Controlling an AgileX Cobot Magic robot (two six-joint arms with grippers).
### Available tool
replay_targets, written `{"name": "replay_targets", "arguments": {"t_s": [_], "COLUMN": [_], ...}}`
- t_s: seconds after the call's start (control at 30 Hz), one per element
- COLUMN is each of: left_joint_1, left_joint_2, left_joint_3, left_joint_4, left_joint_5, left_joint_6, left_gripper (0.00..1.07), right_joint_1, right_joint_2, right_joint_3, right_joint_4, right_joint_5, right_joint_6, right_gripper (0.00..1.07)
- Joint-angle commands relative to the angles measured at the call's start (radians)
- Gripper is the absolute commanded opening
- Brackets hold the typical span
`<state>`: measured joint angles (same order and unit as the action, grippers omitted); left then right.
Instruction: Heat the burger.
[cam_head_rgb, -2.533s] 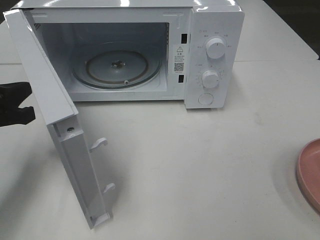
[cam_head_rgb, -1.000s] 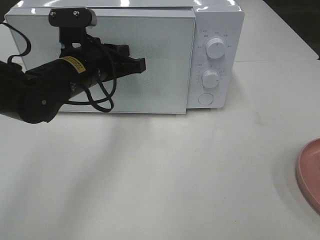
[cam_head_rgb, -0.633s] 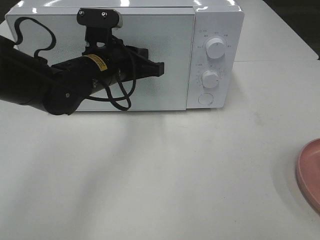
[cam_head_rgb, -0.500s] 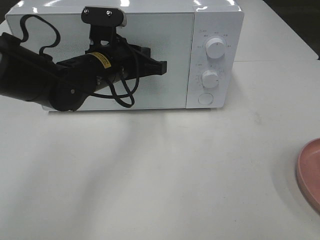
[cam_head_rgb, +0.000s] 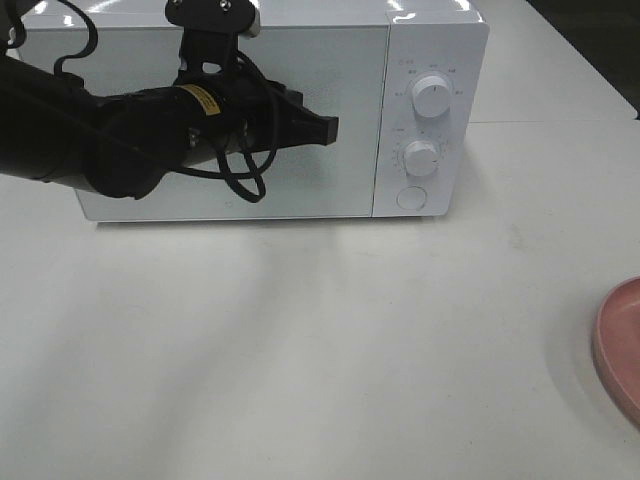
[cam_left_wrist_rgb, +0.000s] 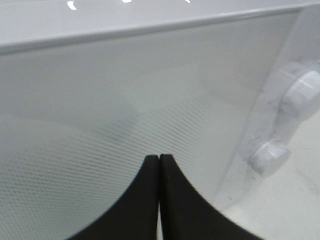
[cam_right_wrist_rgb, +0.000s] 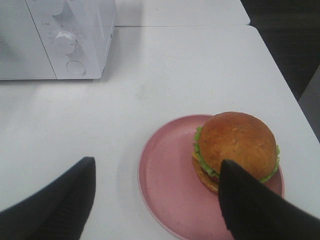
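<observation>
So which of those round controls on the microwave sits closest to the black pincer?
The middle knob. It sits roughly level with the left pincer; the top knob is higher, and the flat round button lies lowest on the panel.

a lab-like test bench: bare white table (cam_head_rgb: 330, 350) (only a microwave (cam_head_rgb: 430, 110) and a pink plate with a burger on it).

The white bench (cam_head_rgb: 330, 340) carries a white microwave (cam_head_rgb: 420, 110) near its far edge. A pink plate (cam_head_rgb: 618, 345) lies at the bench's right edge.
</observation>
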<state>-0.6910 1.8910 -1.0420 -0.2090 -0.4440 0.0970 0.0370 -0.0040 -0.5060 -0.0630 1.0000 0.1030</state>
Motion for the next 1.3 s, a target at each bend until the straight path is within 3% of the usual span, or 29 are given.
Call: {"name": "replay_targets", "arguments": {"t_s": [0.03, 0.1, 0.13, 0.17, 0.2, 0.23, 0.27, 0.3, 0.33, 0.37, 0.4, 0.43, 0.53, 0.73, 0.9, 0.97, 1.0, 1.07, 1.1, 1.13, 1.17, 1.3], "left_joint_1": [-0.039, -0.051, -0.055, -0.055, -0.055, -0.055, -0.055, -0.054, -0.054, -0.054, -0.054, -0.054, -0.054, -0.054, -0.012, 0.066, 0.066, 0.164, 0.164, 0.24, 0.24, 0.408], "left_joint_2": [-0.057, -0.084, -0.113, -0.113, -0.127, -0.148, -0.148, -0.155, -0.178, -0.178, -0.193, -0.222, -0.272, -0.373, -0.47, -0.521, -0.521, -0.564, -0.564, -0.593, -0.593, -0.683], "left_joint_3": [0.058, 0.086, 0.105, 0.105, 0.111, 0.113, 0.113, 0.113, 0.113, 0.113, 0.113, 0.113, 0.113, 0.113, 0.113, 0.113, 0.113, 0.113, 0.113, 0.113, 0.113, 0.113], "left_joint_4": [-0.013, -0.022, -0.024, -0.024, -0.024, -0.024, -0.024, -0.024, -0.024, -0.024, -0.023, -0.019, 0.0, 0.076, 0.138, 0.139, 0.139, 0.14, 0.14, 0.142, 0.142, 0.137], "left_joint_5": [0.057, 0.108, 0.203, 0.203, 0.263, 0.385, 0.385, 0.436, 0.564, 0.564, 0.618, 0.745, 0.891, 1.073, 1.174, 1.23, 1.23, 1.311, 1.311, 1.361, 1.361, 1.449], "left_joint_6": [0.016, 0.014, 0.004, 0.004, -0.002, -0.011, -0.011, -0.018, -0.025, -0.025, -0.025, -0.025, -0.025, -0.026, -0.083, -0.108, -0.108, -0.097, -0.097, -0.089, -0.089, -0.097], "left_gripper": [0.0, 0.02, 0.14, 0.14, 0.25, 0.5, 0.5, 0.63, 0.92, 0.92, 1.03, 1.01, 1.0, 1.0, 1.0, 1.0, 1.0, 1.0, 1.0, 1.0, 1.0, 1.0], "right_joint_1": [-0.004, -0.004, -0.004, -0.004, -0.004, -0.004, -0.004, -0.004, -0.004, -0.004, -0.004, -0.004, -0.004, -0.004, -0.004, -0.004, -0.004, -0.004, -0.004, -0.004, -0.004, -0.004], "right_joint_2": [-0.027, -0.027, -0.027, -0.027, -0.027, -0.027, -0.027, -0.027, -0.027, -0.027, -0.027, -0.027, -0.027, -0.027, -0.027, -0.027, -0.027, -0.027, -0.027, -0.027, -0.027, -0.027], "right_joint_3": [0.003, 0.003, 0.003, 0.003, 0.003, 0.003, 0.003, 0.003, 0.003, 0.003, 0.003, 0.003, 0.003, 0.003, 0.003, 0.003, 0.003, 0.003, 0.003, 0.003, 0.003, 0.003], "right_joint_4": [0.0, 0.0, 0.0, 0.0, 0.0, 0.0, 0.0, 0.0, 0.0, 0.0, 0.0, 0.0, 0.0, 0.0, 0.0, 0.0, 0.0, 0.0, 0.0, 0.0, 0.0, 0.0], "right_joint_5": [-0.002, -0.002, -0.002, -0.002, -0.002, -0.002, -0.002, -0.002, -0.002, -0.002, -0.002, -0.002, -0.002, -0.002, -0.002, -0.002, -0.002, -0.002, -0.002, -0.002, -0.002, -0.002], "right_joint_6": [-0.013, -0.013, -0.013, -0.013, -0.013, -0.013, -0.013, -0.013, -0.012, -0.012, -0.012, -0.012, -0.012, -0.012, -0.012, -0.012, -0.012, -0.012, -0.012, -0.012, -0.012, -0.012], "right_gripper": [0.68, 0.68, 0.68, 0.68, 0.68, 0.68, 0.68, 0.68, 0.68, 0.68, 0.68, 0.68, 0.68, 0.68, 0.68, 0.68, 0.68, 0.68, 0.68, 0.68, 0.68, 0.68]}}
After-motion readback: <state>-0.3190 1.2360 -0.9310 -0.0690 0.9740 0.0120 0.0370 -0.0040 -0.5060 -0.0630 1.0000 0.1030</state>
